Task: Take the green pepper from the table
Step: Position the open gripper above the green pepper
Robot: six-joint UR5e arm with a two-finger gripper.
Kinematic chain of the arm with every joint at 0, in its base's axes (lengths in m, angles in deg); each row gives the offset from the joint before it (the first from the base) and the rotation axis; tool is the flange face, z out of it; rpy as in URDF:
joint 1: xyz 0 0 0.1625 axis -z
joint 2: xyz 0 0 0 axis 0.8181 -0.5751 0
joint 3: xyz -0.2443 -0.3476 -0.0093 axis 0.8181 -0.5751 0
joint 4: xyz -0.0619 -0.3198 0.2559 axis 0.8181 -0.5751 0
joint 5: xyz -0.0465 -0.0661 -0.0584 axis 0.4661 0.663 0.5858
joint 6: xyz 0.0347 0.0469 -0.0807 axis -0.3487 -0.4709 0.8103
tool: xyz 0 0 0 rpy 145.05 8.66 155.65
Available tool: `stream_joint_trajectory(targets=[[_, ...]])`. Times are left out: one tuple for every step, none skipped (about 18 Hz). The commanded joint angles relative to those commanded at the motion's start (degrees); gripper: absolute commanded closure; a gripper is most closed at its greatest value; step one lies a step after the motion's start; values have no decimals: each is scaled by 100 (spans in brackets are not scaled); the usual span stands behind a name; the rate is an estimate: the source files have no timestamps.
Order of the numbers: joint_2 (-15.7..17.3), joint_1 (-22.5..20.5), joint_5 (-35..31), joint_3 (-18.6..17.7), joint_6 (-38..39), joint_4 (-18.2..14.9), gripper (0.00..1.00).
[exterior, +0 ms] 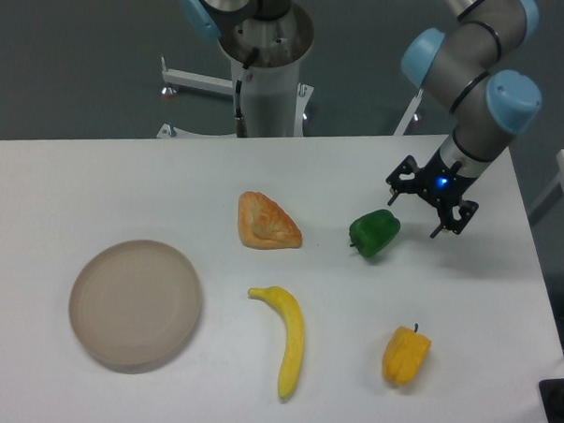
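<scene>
The green pepper (375, 232) lies on the white table (465, 304), right of centre, glossy and dark green with its stem toward the left. My gripper (421, 210) hangs just to the pepper's upper right, close to it but apart from it. Its two dark fingers are spread open with nothing between them, and a blue light glows on the wrist.
A yellow-orange pepper (406, 356) sits near the front right. A banana (290, 338) lies front of centre, a croissant-like pastry (267, 222) left of the green pepper, and a round beige plate (135, 304) at the left. The robot base (266, 75) stands behind the table.
</scene>
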Motion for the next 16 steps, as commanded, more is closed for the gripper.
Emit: stream_joint_trajectory(targets=[[0,9,-9,-9,-27,18,0],[0,26,-9,-26,-79,18,0],[0,61,-9,-35,-97,27,0],[0,79,-9,-70,-106,36,0],[0,88,-9,-88,-123,36,0],[0,97,-17,-114,-123,36,0],[0,97,-17,-149,-123,36,0],[17,105,-9,-167,-132,36,0],[26,106,-9,-193,-132,36,0],[26,114,-9,-211,-132,36,0],[35,149,-17,-211,-132,36,0],[44,176,-17,-211,-141,36,0],[70,185,-17,-211,-124,36,0],[70,193,-17,-229,-123,36,0],[88,193,-26,-246,-106,36,0],[105,202,-18,-281,-132,36,0]])
